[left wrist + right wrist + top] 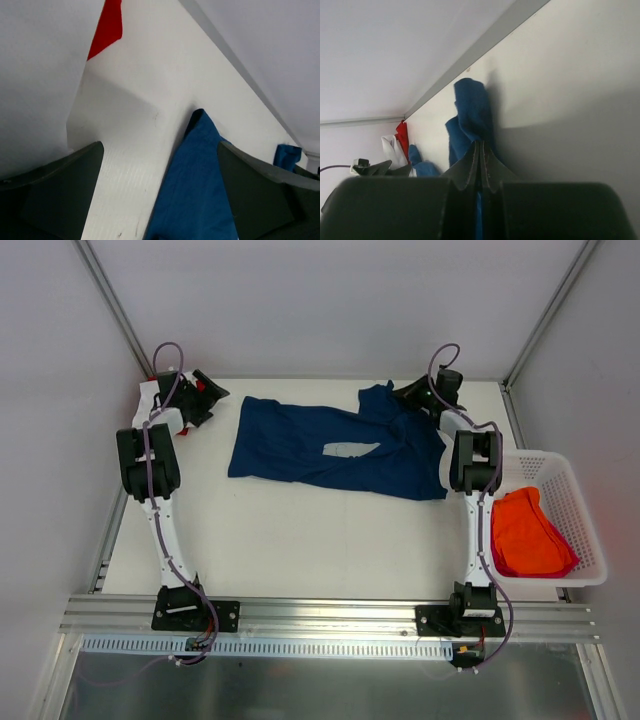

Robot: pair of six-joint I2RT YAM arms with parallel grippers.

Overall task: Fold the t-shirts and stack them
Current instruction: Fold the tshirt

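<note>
Fold starting: right gripper (480, 145) pinched the navy t-shirt (300, 445) at its far-right corner; left gripper (160, 146), jaws spread by the far-left corner, likely had to grip next.

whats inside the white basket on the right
An orange t-shirt lies in the basket, with a pink edge of cloth showing under it. Whatever else sits beneath is covered.

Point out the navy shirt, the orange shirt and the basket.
navy shirt (290, 445): top view, on its flat left half.
orange shirt (530, 535): top view, on the middle of the bundle.
basket (530, 456): top view, on its far rim.
</note>
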